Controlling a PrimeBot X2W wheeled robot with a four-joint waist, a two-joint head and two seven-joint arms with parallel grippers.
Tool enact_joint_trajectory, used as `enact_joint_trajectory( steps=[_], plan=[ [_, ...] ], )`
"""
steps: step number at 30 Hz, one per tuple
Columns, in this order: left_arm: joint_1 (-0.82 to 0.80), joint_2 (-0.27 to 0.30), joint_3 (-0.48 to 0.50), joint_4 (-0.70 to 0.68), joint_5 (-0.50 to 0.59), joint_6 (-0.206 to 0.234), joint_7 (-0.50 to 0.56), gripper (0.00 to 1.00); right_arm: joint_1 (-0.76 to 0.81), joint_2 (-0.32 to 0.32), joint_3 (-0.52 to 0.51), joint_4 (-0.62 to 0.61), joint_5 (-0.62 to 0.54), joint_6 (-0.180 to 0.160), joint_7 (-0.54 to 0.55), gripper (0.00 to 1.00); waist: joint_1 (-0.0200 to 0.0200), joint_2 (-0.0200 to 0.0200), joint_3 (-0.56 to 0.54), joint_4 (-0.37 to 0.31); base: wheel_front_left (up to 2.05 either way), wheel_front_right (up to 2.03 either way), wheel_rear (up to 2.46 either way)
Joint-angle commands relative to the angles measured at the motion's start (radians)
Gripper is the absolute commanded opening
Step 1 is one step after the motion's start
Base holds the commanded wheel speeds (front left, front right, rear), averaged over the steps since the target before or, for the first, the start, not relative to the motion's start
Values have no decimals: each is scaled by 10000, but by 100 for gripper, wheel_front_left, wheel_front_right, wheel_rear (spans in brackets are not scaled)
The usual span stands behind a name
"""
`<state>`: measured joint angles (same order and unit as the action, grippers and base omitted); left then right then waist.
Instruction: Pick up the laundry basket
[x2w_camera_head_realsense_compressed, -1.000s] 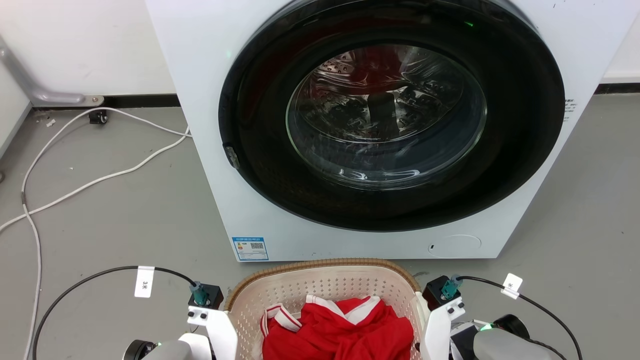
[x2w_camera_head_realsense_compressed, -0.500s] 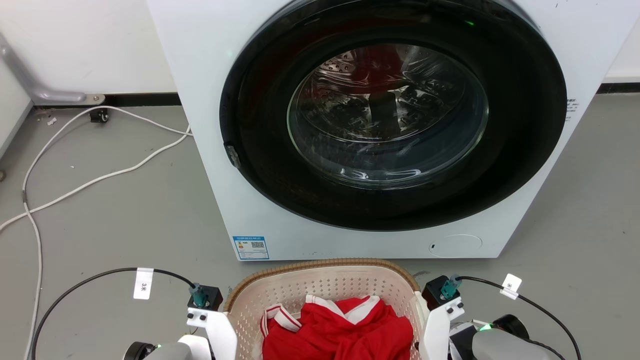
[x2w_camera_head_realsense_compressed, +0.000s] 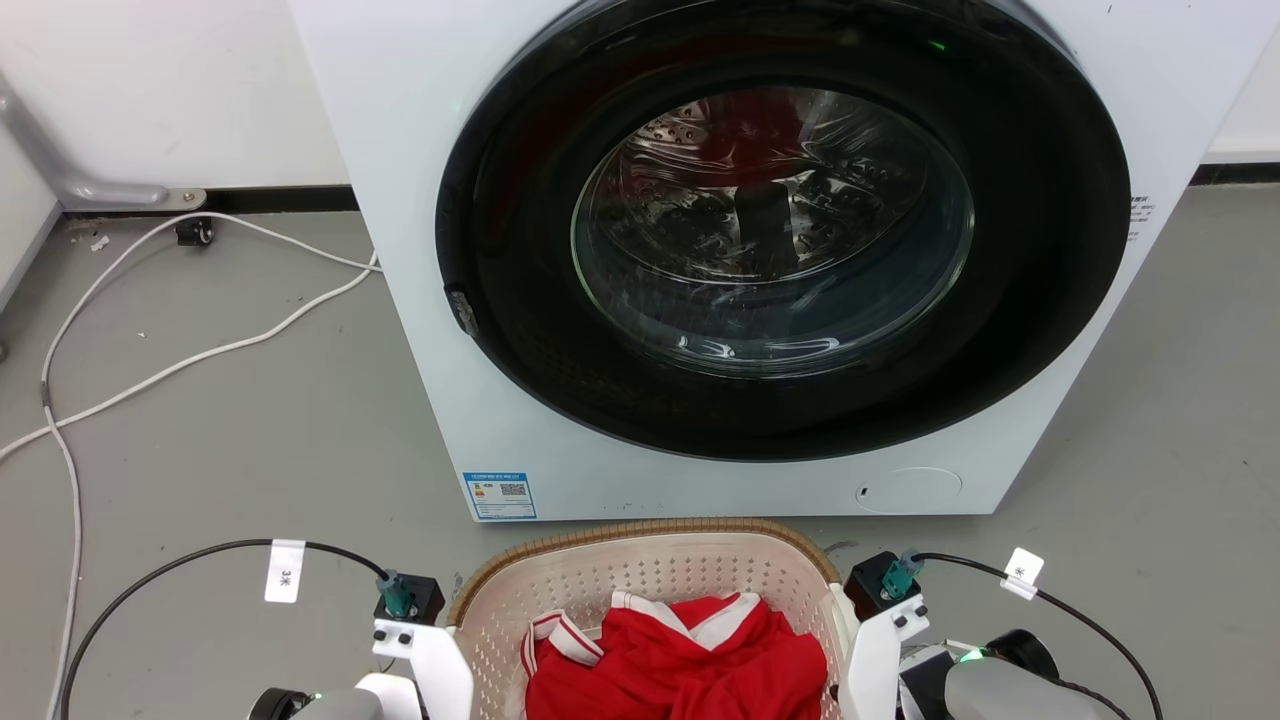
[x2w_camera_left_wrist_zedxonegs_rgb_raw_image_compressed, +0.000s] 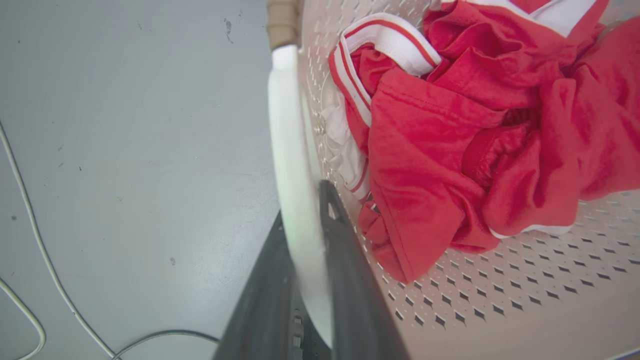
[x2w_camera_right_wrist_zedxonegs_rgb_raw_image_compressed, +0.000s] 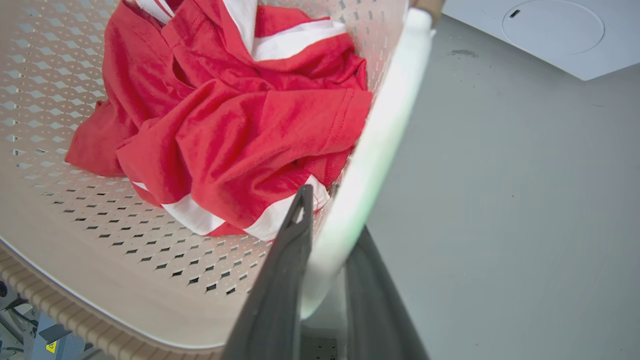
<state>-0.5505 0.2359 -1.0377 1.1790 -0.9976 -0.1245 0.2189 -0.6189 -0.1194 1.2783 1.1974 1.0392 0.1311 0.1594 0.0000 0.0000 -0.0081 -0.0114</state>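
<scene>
Left jaws, right jaws clamp laundry basket (x2w_camera_head_realsense_compressed: 620, 575) handles; washing machine (x2w_camera_head_realsense_compressed: 770, 230) near far rim.

Count, this moment:
- 1 washing machine (x2w_camera_head_realsense_compressed: 420, 300), bearing 1 blue label (x2w_camera_head_realsense_compressed: 499, 496).
- 1 laundry basket (x2w_camera_head_realsense_compressed: 640, 575) with 2 white side handles (x2w_camera_left_wrist_zedxonegs_rgb_raw_image_compressed: 290, 150).
- 1 heap of red-and-white clothing (x2w_camera_head_realsense_compressed: 680, 650); number of pieces unreadable.
- 2 grippers: left gripper (x2w_camera_left_wrist_zedxonegs_rgb_raw_image_compressed: 305, 210), right gripper (x2w_camera_right_wrist_zedxonegs_rgb_raw_image_compressed: 332, 215).
- 2 black cables (x2w_camera_head_realsense_compressed: 200, 550), each with 1 white tag (x2w_camera_head_realsense_compressed: 284, 571).
- 2 white floor cords (x2w_camera_head_realsense_compressed: 240, 345).

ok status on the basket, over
Left claw shut on laundry basket handle; right claw likewise. Red shirt inside. Washing machine close ahead.
</scene>
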Motion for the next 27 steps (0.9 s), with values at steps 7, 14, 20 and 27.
enact_joint_trajectory(
  steps=[7,14,20,27],
  plan=[
    [-128,-79,-283,-39,-208,-103,-71,0,7,62,39,-24,15,-6,-10,0,0,0,2,1,0,0,0],
    [-148,-69,-511,-17,-389,-103,-116,0,44,70,41,-52,12,-6,-1,0,0,0,-2,-4,0,0,0],
    [-192,-56,-694,6,-549,-103,-167,0,48,61,41,-41,-18,-6,8,0,0,0,-2,8,0,0,0],
    [-218,-44,-878,30,-723,-103,-221,0,68,48,41,-65,-33,-6,16,0,0,0,0,14,0,0,0]
  ],
)
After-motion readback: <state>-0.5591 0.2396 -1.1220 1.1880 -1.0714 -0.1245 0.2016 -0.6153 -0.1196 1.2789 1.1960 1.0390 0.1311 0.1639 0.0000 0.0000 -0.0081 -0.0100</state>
